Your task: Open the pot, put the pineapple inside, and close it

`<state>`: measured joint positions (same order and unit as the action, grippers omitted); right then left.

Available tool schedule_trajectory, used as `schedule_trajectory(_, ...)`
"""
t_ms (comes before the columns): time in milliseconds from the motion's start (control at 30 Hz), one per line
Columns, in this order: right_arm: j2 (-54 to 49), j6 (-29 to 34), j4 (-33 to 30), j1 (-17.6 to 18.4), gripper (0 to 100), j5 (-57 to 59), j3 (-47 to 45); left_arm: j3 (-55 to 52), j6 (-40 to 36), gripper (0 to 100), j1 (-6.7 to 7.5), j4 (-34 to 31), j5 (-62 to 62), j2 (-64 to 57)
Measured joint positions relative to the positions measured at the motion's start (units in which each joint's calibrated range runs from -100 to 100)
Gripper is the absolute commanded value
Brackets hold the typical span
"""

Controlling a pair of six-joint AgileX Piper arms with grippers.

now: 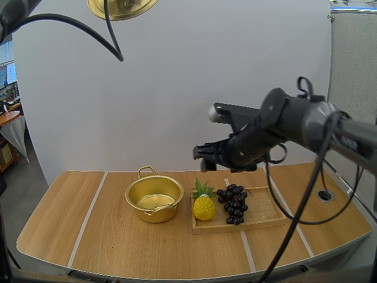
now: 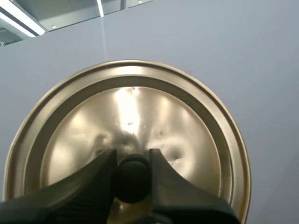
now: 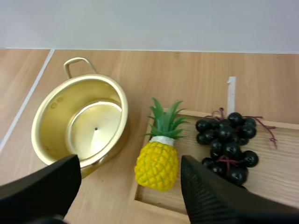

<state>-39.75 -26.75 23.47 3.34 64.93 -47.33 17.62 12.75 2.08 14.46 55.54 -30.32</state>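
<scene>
High view has the lid (image 1: 122,8) raised to the upper edge of the frame, well clear of the open pot (image 1: 154,213) left of centre on the surface (image 1: 118,247), likely to leave the way in free. The left pincer (image 2: 132,158) pinches the lid's black knob (image 2: 133,182). The right pincer (image 1: 204,154), spread wide, hovers above the tray, between the pineapple and the grapes. The pineapple lies at the left end of the tray (image 1: 265,219), just beside the pot, with grapes (image 1: 234,203) to its right. It has a yellow scaly body and a green spiky crown.
</scene>
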Motion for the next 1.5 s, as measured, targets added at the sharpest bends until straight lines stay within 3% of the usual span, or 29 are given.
schedule_trajectory(167, 4.60, 6.77, -6.11, 4.86, 100, -3.72, 1.57, 0.00, 0.00, 0, 0.00, 0.00, 0.00, 0.00)
schedule_trajectory(233, 6.22, 12.34, -12.92, 6.72, 100, -5.31, 1.57, 0.00, 0.00, 0, 0.00, 0.00, 0.00, 0.00)
schedule_trajectory(500, 8.46, 21.66, -18.65, 7.33, 100, -8.97, 1.57, 0.00, 0.00, 0, 0.00, 0.00, 0.00, 0.00)
schedule_trajectory(833, 14.30, 22.29, -15.75, 7.33, 100, -11.30, 1.57, 0.00, 0.00, 0, 0.00, -0.14, 0.00, 0.00)
schedule_trajectory(1067, 22.01, 22.29, -15.87, 7.33, 100, -14.10, 1.57, 0.00, 0.00, 0, 0.00, -0.14, 0.00, 0.00)
schedule_trajectory(1500, 25.01, 23.34, -18.16, 7.33, 100, -16.56, 1.57, 0.00, 0.00, 0, 0.00, -0.14, 0.00, 0.00)
